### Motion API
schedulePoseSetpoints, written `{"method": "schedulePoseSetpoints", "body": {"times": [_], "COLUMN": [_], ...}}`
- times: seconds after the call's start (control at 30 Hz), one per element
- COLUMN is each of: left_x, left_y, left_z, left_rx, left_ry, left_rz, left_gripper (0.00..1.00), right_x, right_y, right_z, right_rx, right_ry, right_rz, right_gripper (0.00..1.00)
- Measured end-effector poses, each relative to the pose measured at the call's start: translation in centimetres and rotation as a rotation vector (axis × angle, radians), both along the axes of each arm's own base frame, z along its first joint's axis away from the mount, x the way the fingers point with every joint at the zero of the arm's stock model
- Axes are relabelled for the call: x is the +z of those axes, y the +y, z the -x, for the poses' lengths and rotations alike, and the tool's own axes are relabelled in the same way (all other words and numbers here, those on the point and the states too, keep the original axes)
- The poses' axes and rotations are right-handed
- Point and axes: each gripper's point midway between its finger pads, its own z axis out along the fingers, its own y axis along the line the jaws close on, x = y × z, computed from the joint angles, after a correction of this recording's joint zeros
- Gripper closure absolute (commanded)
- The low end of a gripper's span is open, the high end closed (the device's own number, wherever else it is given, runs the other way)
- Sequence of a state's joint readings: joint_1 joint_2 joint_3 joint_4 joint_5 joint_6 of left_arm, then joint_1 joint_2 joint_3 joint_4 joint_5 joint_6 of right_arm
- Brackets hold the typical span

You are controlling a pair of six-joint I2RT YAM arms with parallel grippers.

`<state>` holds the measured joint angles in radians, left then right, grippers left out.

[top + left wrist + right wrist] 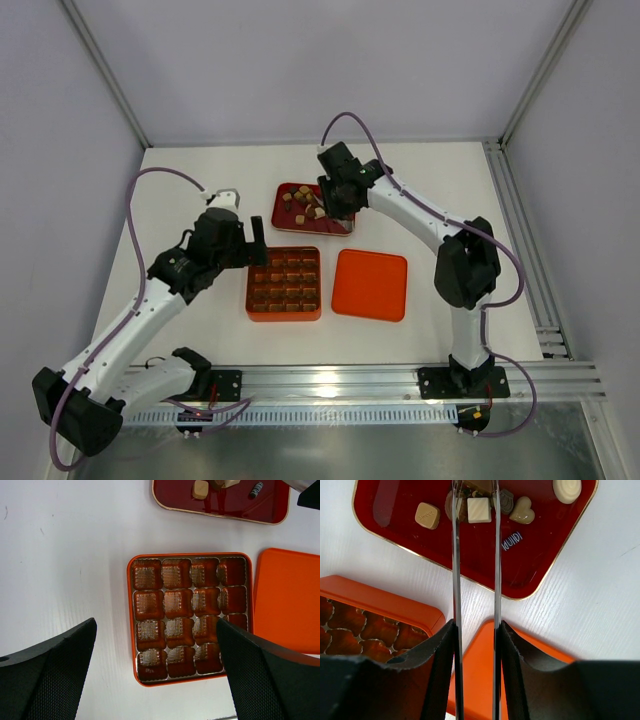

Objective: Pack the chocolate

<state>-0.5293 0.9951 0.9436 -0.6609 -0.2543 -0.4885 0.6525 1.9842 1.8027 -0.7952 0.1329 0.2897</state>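
Several chocolate pieces (pixel 300 205) lie in the dark red tray (pixel 277 210). The right wrist view shows a tan square (pixel 427 515), a cream square (pixel 479 510), a tan heart (pixel 522 511) and a cream round (pixel 567 488). My right gripper (pixel 475 625) is shut on metal tweezers (pixel 455 580). Their two blades reach over the tray, one on each side of the cream square, with small gaps. My left gripper (pixel 156 622) is open and empty above the orange grid box (pixel 131 620), whose cells show only shiny brown liners.
The orange lid (pixel 370 284) lies flat to the right of the box (pixel 284 283), just in front of the tray. A striped piece (pixel 256 488) and a tan piece (pixel 200 489) show in the tray in the left wrist view. White walls enclose the table.
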Motion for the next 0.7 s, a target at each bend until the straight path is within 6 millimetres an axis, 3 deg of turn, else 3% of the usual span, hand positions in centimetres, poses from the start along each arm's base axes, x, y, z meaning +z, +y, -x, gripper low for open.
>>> {"method": "schedulePoseSetpoints", "body": {"times": [0.7], "left_x": [0.1], "left_y": [0.0], "left_z": [0.0], "left_rx": [-0.001], "left_ry": [-0.003], "left_rz": [0.000], "left_gripper": [0.00], "right_x": [-1.9], "right_y": [0.3], "right_z": [-0.3], "right_rx": [0.008], "right_ry": [0.038], "right_rz": [0.033], "right_gripper": [0.55]}}
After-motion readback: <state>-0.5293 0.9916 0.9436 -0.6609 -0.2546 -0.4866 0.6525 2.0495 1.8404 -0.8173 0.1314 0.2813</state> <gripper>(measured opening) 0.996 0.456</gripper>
